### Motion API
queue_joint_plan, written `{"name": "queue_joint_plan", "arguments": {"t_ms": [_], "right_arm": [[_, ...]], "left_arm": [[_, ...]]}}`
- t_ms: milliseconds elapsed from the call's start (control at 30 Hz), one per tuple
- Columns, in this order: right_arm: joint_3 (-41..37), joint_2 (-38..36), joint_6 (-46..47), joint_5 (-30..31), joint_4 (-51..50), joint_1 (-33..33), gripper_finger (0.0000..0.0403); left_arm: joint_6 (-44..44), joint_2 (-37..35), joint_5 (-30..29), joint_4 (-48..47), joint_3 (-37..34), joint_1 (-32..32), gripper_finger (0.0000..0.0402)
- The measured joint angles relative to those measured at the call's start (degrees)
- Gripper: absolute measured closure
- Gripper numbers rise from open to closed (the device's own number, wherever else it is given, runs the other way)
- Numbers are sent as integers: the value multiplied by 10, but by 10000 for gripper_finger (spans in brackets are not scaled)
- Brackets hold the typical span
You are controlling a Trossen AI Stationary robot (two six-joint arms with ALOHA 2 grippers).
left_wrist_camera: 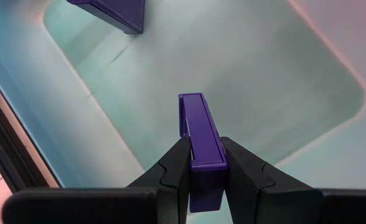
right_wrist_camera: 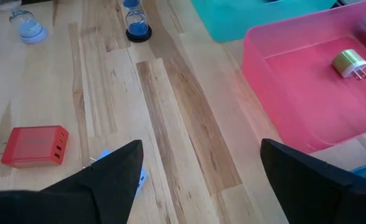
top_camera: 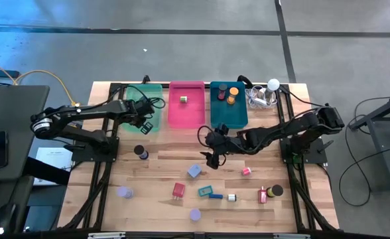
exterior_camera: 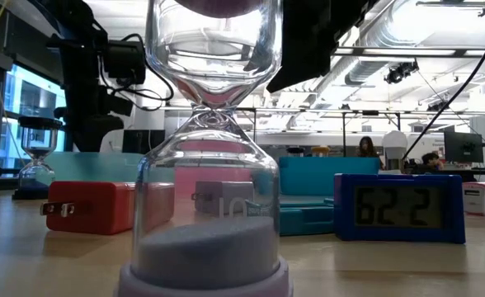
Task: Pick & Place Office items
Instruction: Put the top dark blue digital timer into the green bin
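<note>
Purple block (left_wrist_camera: pixel 201 140) sits pinched in left gripper (left_wrist_camera: pixel 203 163) over green tray (left_wrist_camera: pixel 282 74); the other purple piece (left_wrist_camera: pixel 111 11) lies clear of the drop spot. Right gripper (right_wrist_camera: pixel 198 163), spread, hovers mid-table.

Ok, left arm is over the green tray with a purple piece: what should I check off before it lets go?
1. Left gripper shut on the purple piece: ok.
2. Piece over the green tray, not its rim: ok.
3. Clear of the other purple item in the tray: ok.
4. Height above the tray floor: only a few cm.
5. Right gripper out of the way, open over the table in front of the pink tray: ok.
</note>
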Motion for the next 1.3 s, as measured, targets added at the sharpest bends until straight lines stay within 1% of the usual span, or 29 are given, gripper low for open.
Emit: {"name": "queue_joint_plan", "arguments": {"t_ms": [133, 333, 600, 667, 800, 1100, 1200, 1300], "right_arm": [[0, 0, 0, 0, 0, 0, 89], [0, 0, -10, 0, 0, 0, 89], [0, 0, -10, 0, 0, 0, 89], [0, 0, -10, 0, 0, 0, 89], [0, 0, -10, 0, 0, 0, 89], [0, 0, -15, 0, 0, 0, 89], [0, 0, -15, 0, 0, 0, 89], [0, 0, -15, 0, 0, 0, 89]], "left_arm": [[2, 0, 1, -1, 0, 0, 332], [20, 0, 23, -10, 0, 0, 327], [21, 0, 22, 0, 0, 0, 322], [23, 0, 30, -7, 0, 0, 322], [9, 0, 34, 0, 0, 0, 322], [7, 0, 44, 7, 0, 0, 321], [10, 0, 44, 9, 0, 0, 310], [19, 0, 45, 9, 0, 0, 281]]}}
